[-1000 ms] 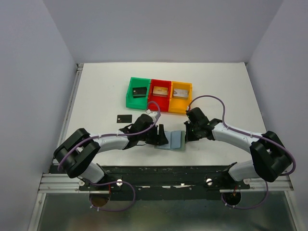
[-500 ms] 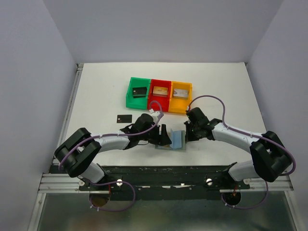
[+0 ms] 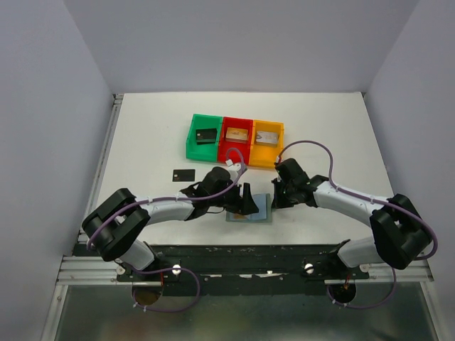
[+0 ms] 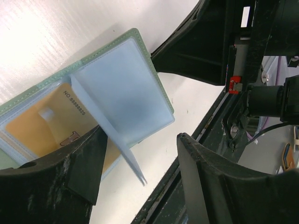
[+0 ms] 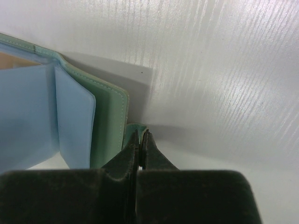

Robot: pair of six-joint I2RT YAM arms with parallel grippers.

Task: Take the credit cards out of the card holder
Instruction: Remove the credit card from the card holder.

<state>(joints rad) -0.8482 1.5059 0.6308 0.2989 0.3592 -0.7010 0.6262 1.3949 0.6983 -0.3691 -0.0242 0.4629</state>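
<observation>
At the far left of the table (image 3: pixel 320 135), a loose black card (image 3: pixel 183 174) lies flat, well apart from everything else.

The left gripper (image 3: pixel 247 199) reaches over the left half of the card holder (image 3: pixel 257 212), near the front edge of the table between the two arms. In the left wrist view this gripper (image 4: pixel 140 154) is spread wide and grasps nothing. One finger (image 4: pixel 51 186) lies over the holder's left page, and the other (image 4: pixel 219 186) stands apart over bare table.

The card holder (image 4: pixel 126 88) lies opened out flat. Its outer cover is pale grey-green with a stitched rim. Inside are soft, translucent light-blue sleeves. One sleeve leaf stands up on edge between the spread fingers, tilted rather than flat. Under the clear pocket on the left page sits a golden-tan card (image 4: pixel 42 126) with dark print reading "NO" and a row of digits.

The right gripper (image 3: pixel 273 197) meets the holder's right edge. In the right wrist view it (image 5: pixel 140 137) is clenched, its fingers nearly touching, pinching a thin green bit of the cover at the holder's (image 5: pixel 107 126) edge.

Behind the holder, three bins stand touching in a row. The green bin (image 3: pixel 192 145) holds a dark card (image 3: pixel 206 135), the red bin (image 3: pixel 237 155) a tan card (image 3: pixel 237 133), and the yellow bin (image 3: pixel 267 160) a silvery card (image 3: pixel 266 136).
</observation>
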